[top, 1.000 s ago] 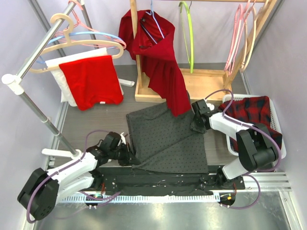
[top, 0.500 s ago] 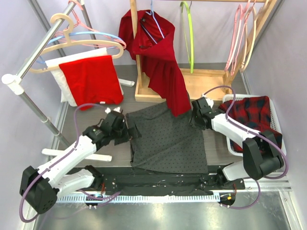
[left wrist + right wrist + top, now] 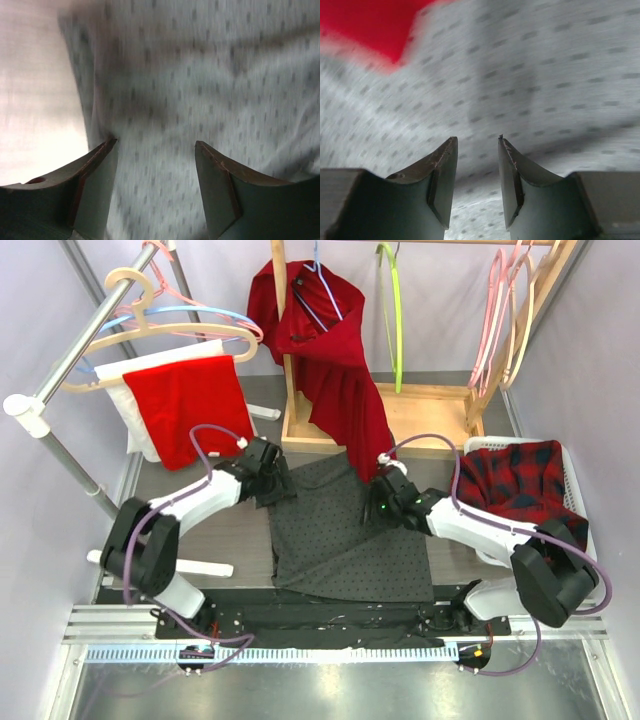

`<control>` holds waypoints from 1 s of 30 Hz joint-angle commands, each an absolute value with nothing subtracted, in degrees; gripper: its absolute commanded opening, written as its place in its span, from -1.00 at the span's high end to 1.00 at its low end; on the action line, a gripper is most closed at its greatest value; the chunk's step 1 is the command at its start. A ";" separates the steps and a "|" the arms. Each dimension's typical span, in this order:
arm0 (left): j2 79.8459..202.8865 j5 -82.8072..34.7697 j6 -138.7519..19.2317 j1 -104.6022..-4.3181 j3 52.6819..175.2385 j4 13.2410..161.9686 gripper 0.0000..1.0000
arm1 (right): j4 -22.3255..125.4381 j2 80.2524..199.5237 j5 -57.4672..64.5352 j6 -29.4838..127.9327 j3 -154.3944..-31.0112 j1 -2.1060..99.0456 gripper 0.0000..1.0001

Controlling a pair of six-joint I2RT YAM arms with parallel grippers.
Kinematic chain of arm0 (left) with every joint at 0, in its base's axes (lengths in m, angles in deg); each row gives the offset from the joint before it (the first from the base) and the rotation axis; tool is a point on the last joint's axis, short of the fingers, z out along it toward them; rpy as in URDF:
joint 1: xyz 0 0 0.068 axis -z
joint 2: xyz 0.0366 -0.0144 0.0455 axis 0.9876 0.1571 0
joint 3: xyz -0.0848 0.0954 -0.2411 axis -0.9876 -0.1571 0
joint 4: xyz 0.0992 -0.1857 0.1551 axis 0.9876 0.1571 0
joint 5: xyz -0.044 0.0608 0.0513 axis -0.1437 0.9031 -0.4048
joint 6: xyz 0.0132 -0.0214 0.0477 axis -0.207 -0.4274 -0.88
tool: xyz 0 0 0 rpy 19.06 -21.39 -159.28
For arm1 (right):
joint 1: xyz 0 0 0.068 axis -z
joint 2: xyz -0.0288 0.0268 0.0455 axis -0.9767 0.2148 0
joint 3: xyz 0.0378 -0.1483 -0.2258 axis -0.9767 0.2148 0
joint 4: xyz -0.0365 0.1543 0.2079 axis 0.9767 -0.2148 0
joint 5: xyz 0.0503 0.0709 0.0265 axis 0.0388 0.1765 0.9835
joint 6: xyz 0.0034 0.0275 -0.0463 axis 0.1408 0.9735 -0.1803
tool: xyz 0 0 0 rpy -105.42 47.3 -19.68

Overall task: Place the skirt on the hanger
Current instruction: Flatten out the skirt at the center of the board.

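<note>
The dark grey dotted skirt [image 3: 340, 540] lies flat on the table, its far edge tucked under a hanging dark red garment [image 3: 345, 390]. My left gripper [image 3: 278, 483] hovers at the skirt's far left corner; in the left wrist view it [image 3: 155, 142] is open, with the dotted skirt [image 3: 200, 75] below and nothing pinched. My right gripper [image 3: 372, 510] sits over the skirt's far right part, open by a narrower gap [image 3: 477, 137] above the fabric [image 3: 545, 65]. A green hanger [image 3: 392, 310] hangs on the wooden rack. Wooden, pink and blue hangers [image 3: 150, 320] hang on the left rail.
A red cloth over a white one [image 3: 190, 405] drapes from the left rail. The wooden rack base [image 3: 420, 415] stands behind the skirt. A white basket [image 3: 582, 540] with a red plaid garment is at the right. Pink hangers [image 3: 500, 310] hang at the back right.
My left arm swung from the skirt's near left edge to its far left corner and its jaws opened. My right gripper moved left from the skirt's right edge onto the fabric.
</note>
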State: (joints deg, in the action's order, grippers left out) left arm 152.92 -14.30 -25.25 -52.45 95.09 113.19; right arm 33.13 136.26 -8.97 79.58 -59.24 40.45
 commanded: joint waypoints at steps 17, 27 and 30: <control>174.06 -20.50 -29.59 -62.33 107.17 102.10 -0.18 | 34.75 158.30 -21.95 78.10 -68.57 43.40 0.17; 172.40 -22.96 -31.09 -62.50 109.12 102.89 -0.35 | 32.65 147.60 -17.82 70.62 -72.10 40.70 0.09; 171.78 -23.75 -31.09 -62.50 108.33 102.72 -0.35 | 31.94 141.35 -15.19 72.64 -69.47 34.91 0.08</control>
